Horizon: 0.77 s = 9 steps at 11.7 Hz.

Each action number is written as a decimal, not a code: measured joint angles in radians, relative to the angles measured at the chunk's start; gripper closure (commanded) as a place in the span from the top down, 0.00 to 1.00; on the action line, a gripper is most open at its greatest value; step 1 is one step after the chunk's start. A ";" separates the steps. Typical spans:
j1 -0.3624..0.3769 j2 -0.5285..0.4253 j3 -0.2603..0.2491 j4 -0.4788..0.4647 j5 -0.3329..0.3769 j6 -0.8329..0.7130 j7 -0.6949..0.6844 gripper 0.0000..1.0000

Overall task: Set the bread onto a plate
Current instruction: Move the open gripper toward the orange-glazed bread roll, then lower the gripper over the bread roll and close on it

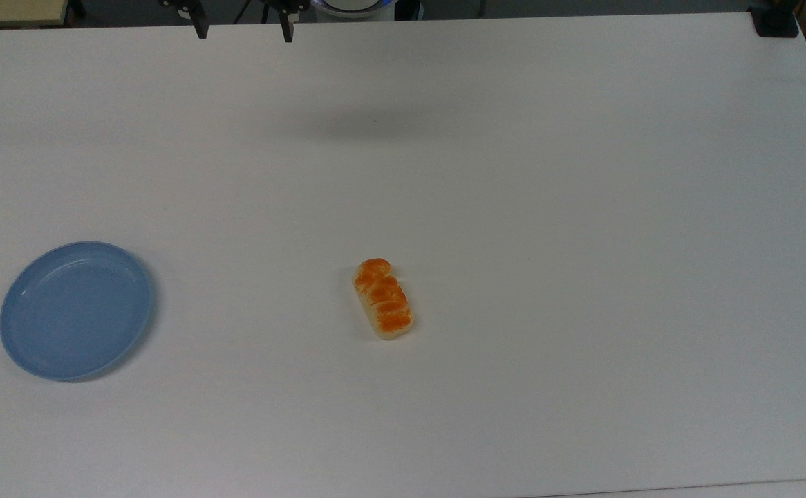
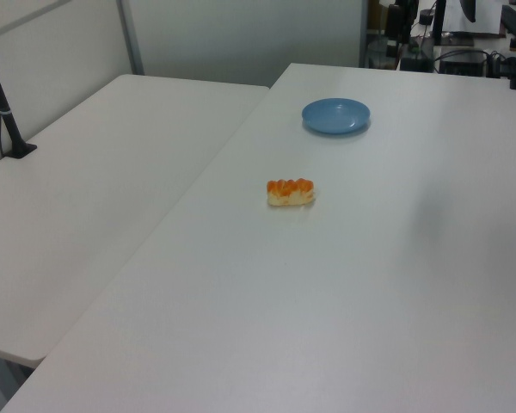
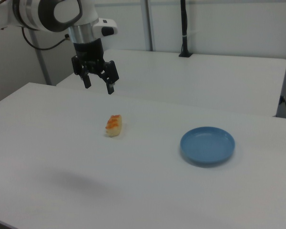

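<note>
The bread [image 1: 383, 299], a small loaf with cream sides and an orange-brown top, lies on the white table near its middle; I also see the bread [image 2: 290, 192] in the left view and the bread [image 3: 113, 125] in the right view. The light-blue plate [image 1: 77, 310] sits empty at the top view's left, apart from the loaf; the plate [image 2: 336, 114] and the plate [image 3: 208, 145] show in the side views too. My gripper [image 3: 98, 85] hangs open and empty high above the table. Its two dark fingertips [image 1: 201, 32] poke in at the top view's upper edge.
The white table [image 1: 583, 207] carries a soft shadow of the arm at its upper middle. A second white table [image 2: 95, 172] adjoins it at the left view's left, with a black pole [image 2: 4, 112] clamped on it. A black clamp [image 1: 775, 21] sits at the top view's upper right corner.
</note>
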 measured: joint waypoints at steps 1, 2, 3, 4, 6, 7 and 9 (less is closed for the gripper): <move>0.004 0.000 0.000 -0.003 0.000 -0.001 0.000 1.00; 0.008 0.002 0.000 -0.008 0.000 -0.001 0.000 1.00; 0.011 0.006 0.001 -0.010 0.000 -0.001 0.000 1.00; 0.014 0.012 0.002 -0.010 0.000 -0.001 0.000 1.00; 0.022 0.018 0.002 -0.010 0.000 -0.001 0.000 1.00; 0.022 0.018 0.002 -0.010 0.000 -0.001 0.000 1.00; 0.022 0.024 0.002 -0.011 0.000 -0.001 -0.001 1.00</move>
